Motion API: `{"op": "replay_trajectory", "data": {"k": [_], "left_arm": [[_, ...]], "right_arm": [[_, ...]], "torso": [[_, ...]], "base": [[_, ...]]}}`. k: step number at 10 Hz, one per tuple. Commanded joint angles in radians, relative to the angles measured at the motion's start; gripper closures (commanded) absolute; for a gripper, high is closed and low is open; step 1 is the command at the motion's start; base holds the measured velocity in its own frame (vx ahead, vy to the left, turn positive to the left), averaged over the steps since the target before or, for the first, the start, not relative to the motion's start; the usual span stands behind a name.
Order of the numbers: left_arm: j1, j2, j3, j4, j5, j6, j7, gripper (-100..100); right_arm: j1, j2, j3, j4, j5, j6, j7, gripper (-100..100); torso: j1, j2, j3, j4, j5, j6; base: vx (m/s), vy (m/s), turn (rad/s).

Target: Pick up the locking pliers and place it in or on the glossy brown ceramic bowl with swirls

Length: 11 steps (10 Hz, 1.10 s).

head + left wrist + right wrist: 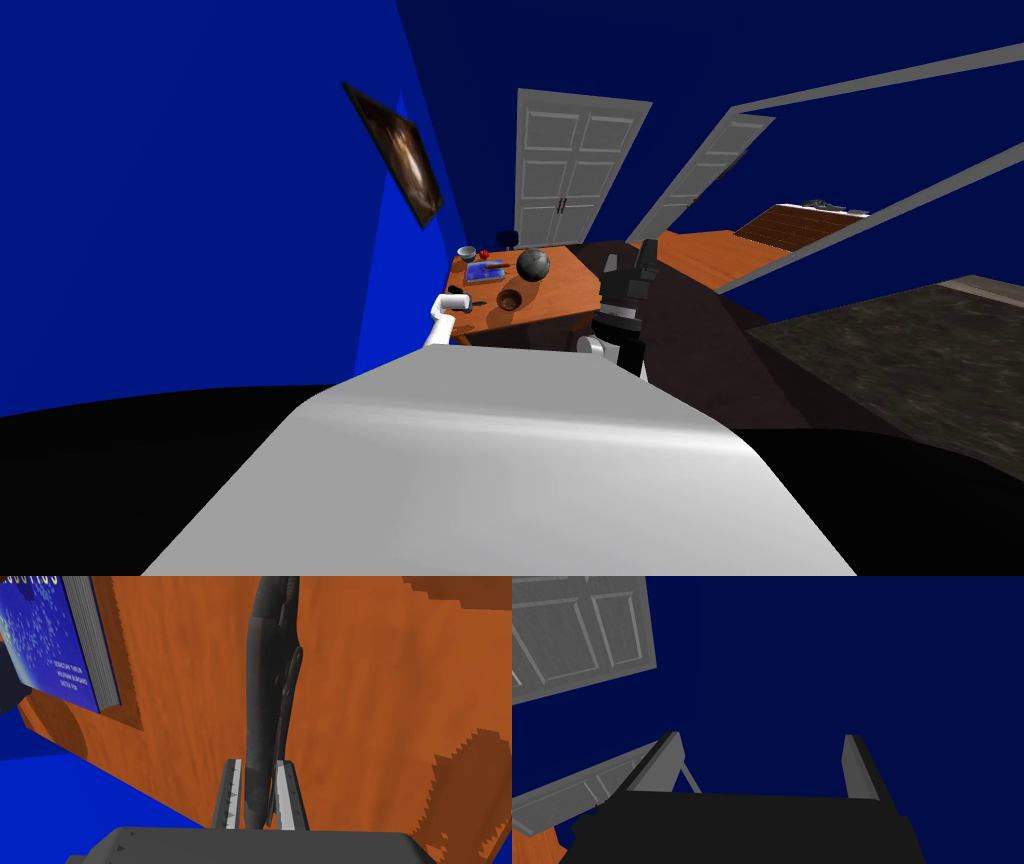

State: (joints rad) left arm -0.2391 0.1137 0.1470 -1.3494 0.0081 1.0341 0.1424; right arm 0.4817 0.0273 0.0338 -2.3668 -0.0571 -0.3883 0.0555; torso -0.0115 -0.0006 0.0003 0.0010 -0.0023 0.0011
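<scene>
The orange-brown surface (560,290) is carrying the task items. The brown bowl (510,299) is sitting toward its near edge, and the pliers are not in it. A blue book (55,646) is lying farther back.

The left end effector (260,762) is clenching the dark locking pliers (267,691) at the handle end, just left of the bowl. Whether they are lifting clear cannot be told. The right end effector (762,736) is hanging released, raised at the right.

Judgement: the grasp is holding, while lifting, carrying and placing are outstanding.

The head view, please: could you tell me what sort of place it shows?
Probably a room in a house, perhaps a study: a panelled double door, a framed picture on the blue wall, and a wooden table bearing a book.
</scene>
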Motion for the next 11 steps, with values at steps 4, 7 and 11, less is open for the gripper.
{"op": "replay_trajectory", "data": {"k": [4, 7, 11], "left_arm": [[-0.024, 0.000, 0.005, -0.097, -0.020, 0.094, 0.017, 100], [-0.036, 0.001, 0.008, -0.164, -0.032, 0.156, 0.025, 100], [-0.048, -0.013, 0.012, -0.233, -0.045, 0.220, 0.035, 100]], "right_arm": [[0.000, 0.000, 0.000, 0.000, 0.000, 0.000, 0.000, 0], [0.000, 0.000, 0.000, 0.000, 0.000, 0.000, 0.000, 0], [0.000, 0.000, 0.000, 0.000, 0.000, 0.000, 0.000, 0]], "torso": [[-0.002, -0.001, 0.000, 0.000, 0.000, 0.000], [0.001, 0.001, 0.001, 0.000, 0.000, 0.000], [0.001, 0.001, 0.000, 0.000, 0.000, -0.001]], "base": [[0.030, -0.160, -0.025], [0.019, -0.136, -0.019], [0.029, -0.129, -0.019]]}}
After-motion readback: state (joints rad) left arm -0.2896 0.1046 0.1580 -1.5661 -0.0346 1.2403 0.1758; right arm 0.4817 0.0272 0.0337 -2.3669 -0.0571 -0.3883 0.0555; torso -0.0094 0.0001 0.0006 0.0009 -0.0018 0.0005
